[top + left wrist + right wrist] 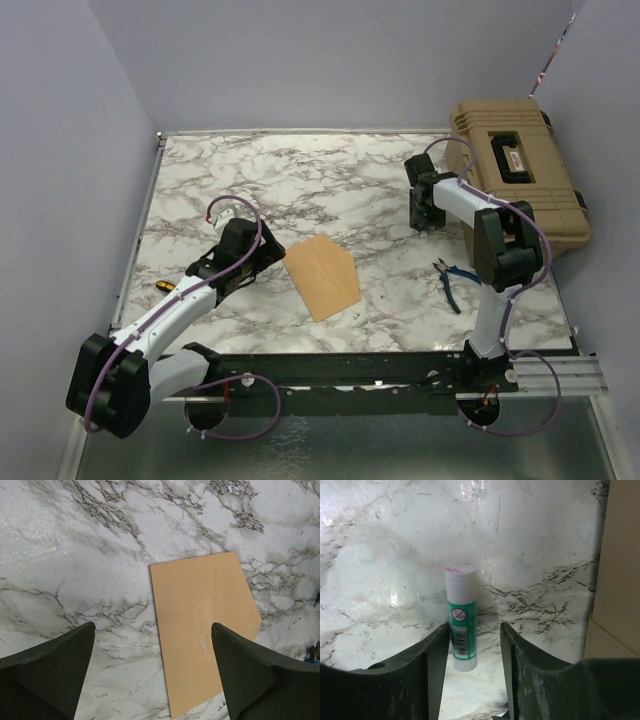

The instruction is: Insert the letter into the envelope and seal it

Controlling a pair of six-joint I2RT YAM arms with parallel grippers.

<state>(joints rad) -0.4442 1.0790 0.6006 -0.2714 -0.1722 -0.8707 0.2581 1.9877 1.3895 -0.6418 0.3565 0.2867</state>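
The orange-brown envelope (pixel 320 275) lies flat mid-table, five-sided; the left wrist view also shows the envelope (pixel 200 625). The letter is out of view. My left gripper (pixel 268 257) hovers just left of the envelope, and in its own view the left gripper (pixel 152 627) is open wide, with one finger over the envelope's right part. My right gripper (pixel 428 215) is at the back right beside the toolbox. In the wrist view the right gripper (pixel 475 627) is open around a green-and-white glue stick (pixel 461 625) lying flat; the stick is against the left finger, with a gap to the right one.
A tan toolbox (pixel 520 165) fills the back right corner, and the toolbox (pixel 620 580) is close on the right in the right wrist view. Blue-handled pliers (pixel 450 280) lie near the right arm. A yellow-handled tool (pixel 163 286) lies by the left edge.
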